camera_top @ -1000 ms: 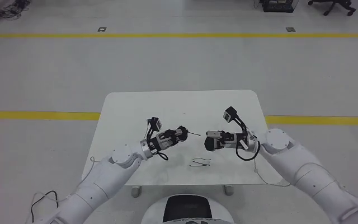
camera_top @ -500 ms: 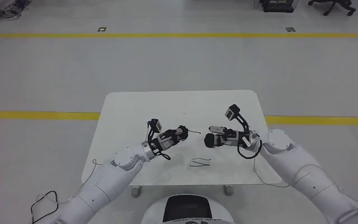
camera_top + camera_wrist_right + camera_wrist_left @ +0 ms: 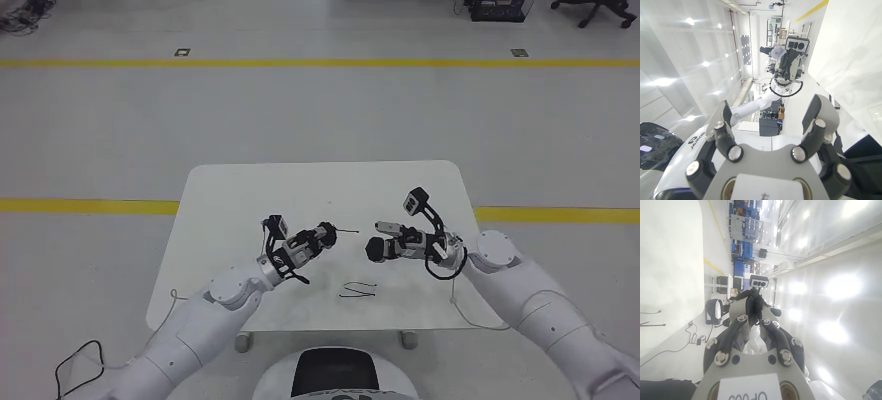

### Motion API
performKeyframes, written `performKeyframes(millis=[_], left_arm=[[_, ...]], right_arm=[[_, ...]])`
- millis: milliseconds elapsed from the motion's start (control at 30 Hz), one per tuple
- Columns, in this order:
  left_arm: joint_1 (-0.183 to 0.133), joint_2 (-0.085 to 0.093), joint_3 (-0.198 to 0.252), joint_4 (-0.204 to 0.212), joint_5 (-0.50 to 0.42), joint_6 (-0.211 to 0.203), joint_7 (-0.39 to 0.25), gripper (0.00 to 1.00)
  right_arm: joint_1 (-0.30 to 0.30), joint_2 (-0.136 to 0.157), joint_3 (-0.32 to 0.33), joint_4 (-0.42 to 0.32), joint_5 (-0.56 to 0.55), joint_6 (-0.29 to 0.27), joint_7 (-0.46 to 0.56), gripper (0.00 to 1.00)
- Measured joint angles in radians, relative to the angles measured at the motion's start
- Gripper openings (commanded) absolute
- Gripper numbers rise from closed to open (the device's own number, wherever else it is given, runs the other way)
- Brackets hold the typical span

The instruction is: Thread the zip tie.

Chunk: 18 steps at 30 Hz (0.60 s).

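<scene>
Robotics lab: yellow floor tape [image 3: 300,63], equipment racks [image 3: 743,247]

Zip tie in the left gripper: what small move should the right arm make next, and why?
Probably ease the right gripper toward the free tip of the zip tie. The left gripper is shut on the zip tie, whose tip points across a gap at the right gripper, and that gripper's jaws stand open and empty.

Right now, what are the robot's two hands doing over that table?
The left gripper is shut on a thin black zip tie. It holds the tie above the white table, with the free end pointing toward the right gripper. The right gripper is open, holds nothing and faces it from a little way off. Spare ties lie on the table. Nothing is threaded yet.
</scene>
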Motion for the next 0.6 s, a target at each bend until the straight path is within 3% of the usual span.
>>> performKeyframes(millis=[267,433,600], left_arm=[[0.002,-0.005,-0.004,0.005,-0.010,0.017,-0.032,0.00],[-0.003,-0.009,-0.003,0.013,-0.024,0.032,-0.076,0.00],[-0.011,-0.016,0.008,0.031,-0.027,0.047,-0.095,0.00]], right_arm=[[0.009,-0.017,0.000,0.030,-0.022,0.020,0.003,0.30],[0.023,-0.033,-0.006,0.065,-0.023,0.017,0.009,0.29],[0.030,-0.046,-0.009,0.093,-0.019,0.014,0.020,0.21]])
